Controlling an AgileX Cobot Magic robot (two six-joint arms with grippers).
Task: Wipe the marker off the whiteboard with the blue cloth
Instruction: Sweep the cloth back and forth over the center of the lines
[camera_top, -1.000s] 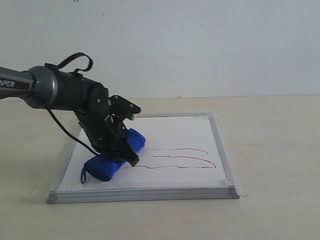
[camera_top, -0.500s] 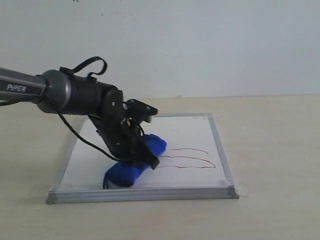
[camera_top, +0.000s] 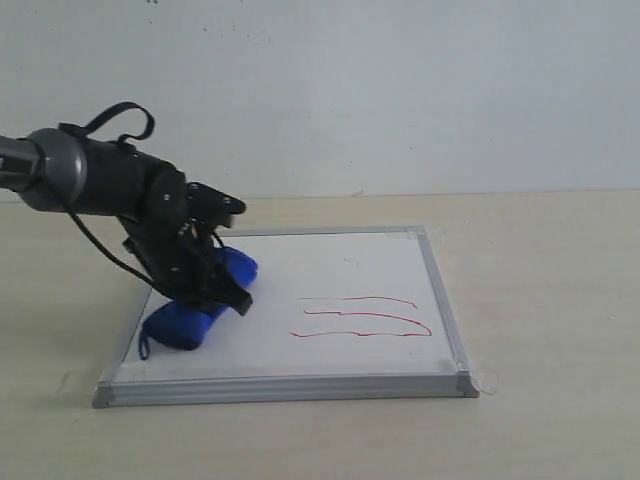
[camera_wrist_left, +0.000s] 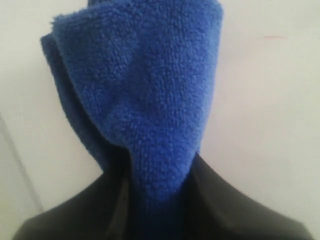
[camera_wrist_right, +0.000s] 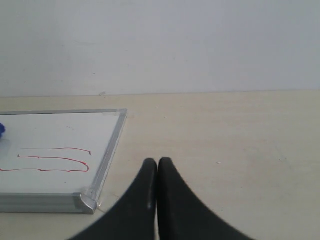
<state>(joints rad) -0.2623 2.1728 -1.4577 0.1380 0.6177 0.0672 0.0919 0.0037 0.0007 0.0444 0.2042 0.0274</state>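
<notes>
The whiteboard (camera_top: 330, 270) lies flat on the table, silver-framed. Red marker lines (camera_top: 362, 318) run across its right half, three short wavy strokes. My left gripper (camera_top: 215, 290) is shut on the blue cloth (camera_top: 190, 318), a thick roll pressed on the board's left part, its small loop hanging at the near end. In the left wrist view the blue cloth (camera_wrist_left: 145, 100) fills the gap between the black fingers (camera_wrist_left: 225, 200). My right gripper (camera_wrist_right: 158, 162) is shut on nothing, over bare table beside the whiteboard's (camera_wrist_right: 60, 135) corner; the marker lines (camera_wrist_right: 50, 159) show there too.
The board's grey corner piece (camera_top: 462, 383) sits near the table's front. Light wooden tabletop (camera_top: 540, 300) stretches to the right of the board. A plain white wall stands behind. The right arm does not show in the exterior view.
My left gripper has swept the cloth back leftward across the board after reaching its middle. The lowest red line's left end is gone; that stroke is shorter than a second ago.
</notes>
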